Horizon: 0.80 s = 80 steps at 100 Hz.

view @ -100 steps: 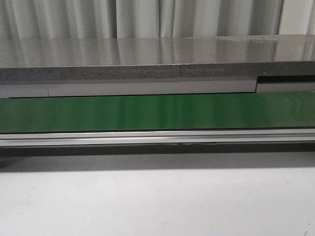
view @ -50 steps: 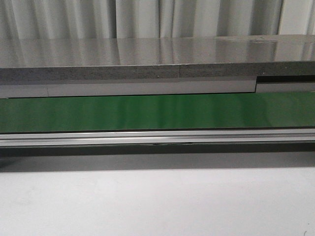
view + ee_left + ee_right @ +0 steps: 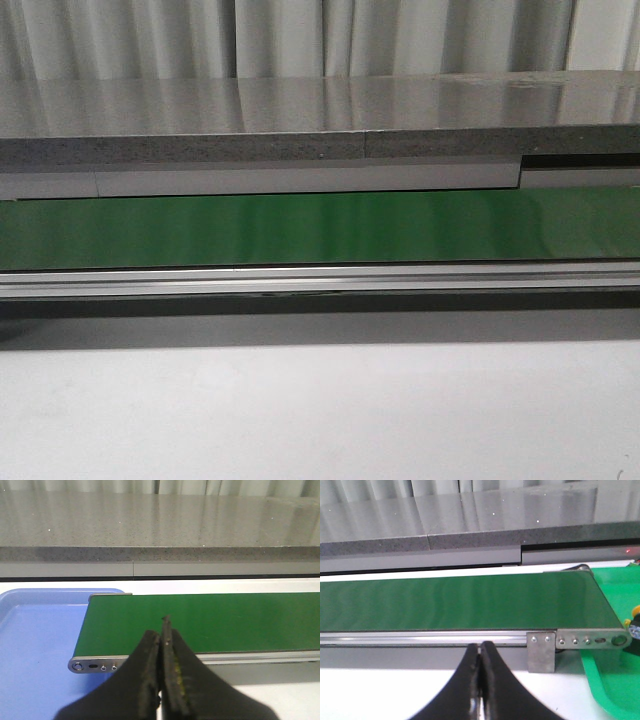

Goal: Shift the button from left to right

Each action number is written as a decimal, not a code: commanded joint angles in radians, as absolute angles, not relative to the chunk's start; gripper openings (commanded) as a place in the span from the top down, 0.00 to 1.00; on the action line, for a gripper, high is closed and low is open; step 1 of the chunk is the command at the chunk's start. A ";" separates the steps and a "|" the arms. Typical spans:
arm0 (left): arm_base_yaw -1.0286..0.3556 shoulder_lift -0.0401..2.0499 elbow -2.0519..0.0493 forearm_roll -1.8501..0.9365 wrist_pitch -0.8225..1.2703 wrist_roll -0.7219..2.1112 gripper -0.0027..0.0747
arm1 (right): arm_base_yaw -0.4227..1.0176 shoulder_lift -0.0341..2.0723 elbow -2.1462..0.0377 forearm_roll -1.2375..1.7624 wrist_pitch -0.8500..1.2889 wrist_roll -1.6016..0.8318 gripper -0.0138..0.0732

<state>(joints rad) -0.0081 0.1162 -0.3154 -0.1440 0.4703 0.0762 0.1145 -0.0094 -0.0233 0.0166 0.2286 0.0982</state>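
left gripper (image 3: 162,630) clenched, empty | right gripper (image 3: 480,652) clenched, empty | smooth green belt (image 3: 320,228) bare

one belt (image 3: 320,228), two trays (image 3: 35,645) (image 3: 615,680), two grippers (image 3: 162,635) (image 3: 480,652).

The belt (image 3: 320,228) is smooth green material with a soft sheen, framed by a brushed metal rail (image 3: 320,280). Behind it the counter (image 3: 300,110) looks like polished speckled grey stone, glossy on top and grainier along its edge. The desk (image 3: 320,420) is matt white. The blue tray (image 3: 35,645) and green tray (image 3: 615,690) look like smooth plastic. Both arms' jaws are matt black, their inner faces rough.
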 commanded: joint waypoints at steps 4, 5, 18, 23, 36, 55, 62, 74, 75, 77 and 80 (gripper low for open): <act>-0.015 0.127 -0.341 -0.151 0.400 0.076 0.99 | 0.112 -0.031 -0.018 0.000 0.115 0.110 0.92; -0.015 0.127 -0.341 -0.151 0.400 0.076 0.99 | 0.112 -0.031 -0.016 0.000 0.112 0.110 0.92; -0.015 0.127 -0.341 -0.151 0.400 0.076 0.99 | 0.112 -0.031 0.014 0.000 0.059 0.111 0.92; -0.015 0.127 -0.341 -0.151 0.400 0.076 0.99 | 0.112 -0.031 0.014 0.000 0.056 0.111 0.92; -0.015 0.127 -0.341 -0.151 0.400 0.076 0.99 | 0.112 -0.031 0.014 0.000 0.055 0.111 0.92; -0.015 0.127 -0.341 -0.151 0.400 0.076 0.99 | 0.112 -0.031 0.014 0.000 0.029 0.111 0.92; -0.015 0.127 -0.341 -0.151 0.400 0.076 0.99 | 0.112 -0.031 0.014 0.000 0.017 0.111 0.92; -0.015 0.127 -0.341 -0.151 0.400 0.076 0.99 | 0.112 -0.031 0.014 0.000 0.015 0.111 0.92; -0.015 0.127 -0.341 -0.151 0.400 0.076 0.99 | 0.112 -0.031 0.014 0.000 0.017 0.111 0.92; -0.015 0.127 -0.341 -0.151 0.400 0.076 0.99 | 0.112 -0.031 0.014 0.000 0.017 0.111 0.92; -0.015 0.127 -0.341 -0.151 0.400 0.076 0.99 | 0.112 -0.031 0.014 0.000 0.017 0.111 0.92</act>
